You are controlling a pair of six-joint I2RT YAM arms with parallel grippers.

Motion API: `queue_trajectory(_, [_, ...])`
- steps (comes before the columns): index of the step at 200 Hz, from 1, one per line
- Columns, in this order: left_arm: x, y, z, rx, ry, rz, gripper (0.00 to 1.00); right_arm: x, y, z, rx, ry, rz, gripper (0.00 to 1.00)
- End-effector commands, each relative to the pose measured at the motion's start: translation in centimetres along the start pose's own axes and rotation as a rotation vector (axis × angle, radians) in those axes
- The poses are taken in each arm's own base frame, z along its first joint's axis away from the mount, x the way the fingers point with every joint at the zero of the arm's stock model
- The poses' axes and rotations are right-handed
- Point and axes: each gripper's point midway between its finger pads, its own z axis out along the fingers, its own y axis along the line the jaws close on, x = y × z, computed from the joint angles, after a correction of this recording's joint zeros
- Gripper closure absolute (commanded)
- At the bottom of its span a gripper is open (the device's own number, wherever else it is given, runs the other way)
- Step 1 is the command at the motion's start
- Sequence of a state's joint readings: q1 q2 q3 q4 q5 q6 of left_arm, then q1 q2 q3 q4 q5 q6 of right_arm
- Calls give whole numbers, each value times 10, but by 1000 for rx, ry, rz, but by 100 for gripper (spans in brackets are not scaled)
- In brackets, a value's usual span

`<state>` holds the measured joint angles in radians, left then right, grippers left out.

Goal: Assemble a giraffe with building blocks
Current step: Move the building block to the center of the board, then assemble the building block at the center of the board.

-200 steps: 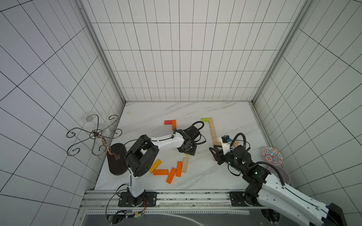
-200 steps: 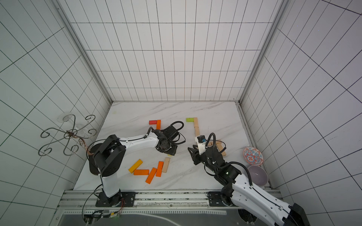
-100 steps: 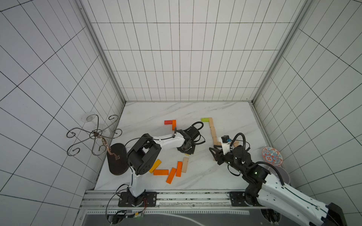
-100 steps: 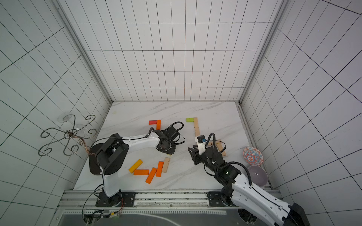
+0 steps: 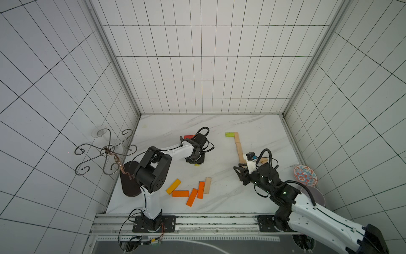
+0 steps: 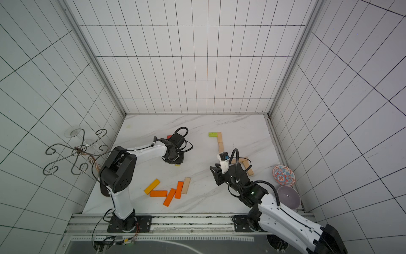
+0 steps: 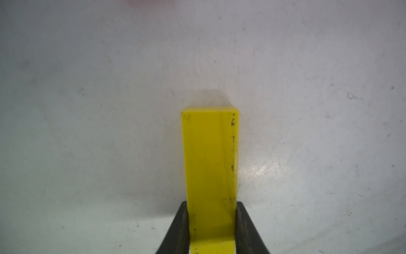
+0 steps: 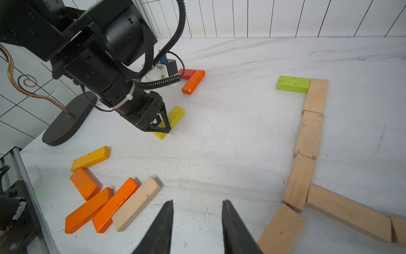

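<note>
Okay, move low and level with left gripper [image 7: 211, 204] clamped on yellow block [image 7: 209, 154] near its end; keep right gripper [image 8: 197, 201], jaws apart and empty, clear.

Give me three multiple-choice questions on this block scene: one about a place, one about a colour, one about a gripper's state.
1. Where is the green block?
A. at the far end of the wooden row
B. in the bowl
C. on the orange blocks

2. What colour is the block in the left gripper?
A. red
B. yellow
C. green

3. How is the right gripper?
A. shut on the green block
B. shut on the bowl
C. open, empty

Answers:
1 A: it touches the row's last block, away from the arms.
2 B: the left wrist view shows the yellow block clamped between the jaws.
3 C: its jaws stand apart with nothing between them.
</note>
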<state>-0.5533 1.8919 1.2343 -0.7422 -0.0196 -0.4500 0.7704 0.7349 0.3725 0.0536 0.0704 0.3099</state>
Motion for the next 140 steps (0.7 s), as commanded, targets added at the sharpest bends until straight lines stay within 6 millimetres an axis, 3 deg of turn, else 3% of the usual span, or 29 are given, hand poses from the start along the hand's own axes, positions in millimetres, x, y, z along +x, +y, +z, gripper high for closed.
queue_trajectory(1, [4,13,9,-61,34,-8,60,9,-2,2,-5,2,-1,62])
queue_trajectory(22, [-1,12,7,-61,27,-14,44,8,-2,1,-3,-2,-4,62])
queue_trajectory(39, [-5,11,5,-60,24,-17,43,8,-3,1,0,-1,-6,62])
queue_trajectory(95, [-19,18,10,-60,30,-48,63,10,-3,3,-1,2,-12,62])
queue_trajectory(118, [-23,20,13,-52,38,-60,68,11,-3,4,0,3,-13,62])
queue_trajectory(140, [-29,17,17,-34,42,-70,66,11,-3,4,1,2,-15,62])
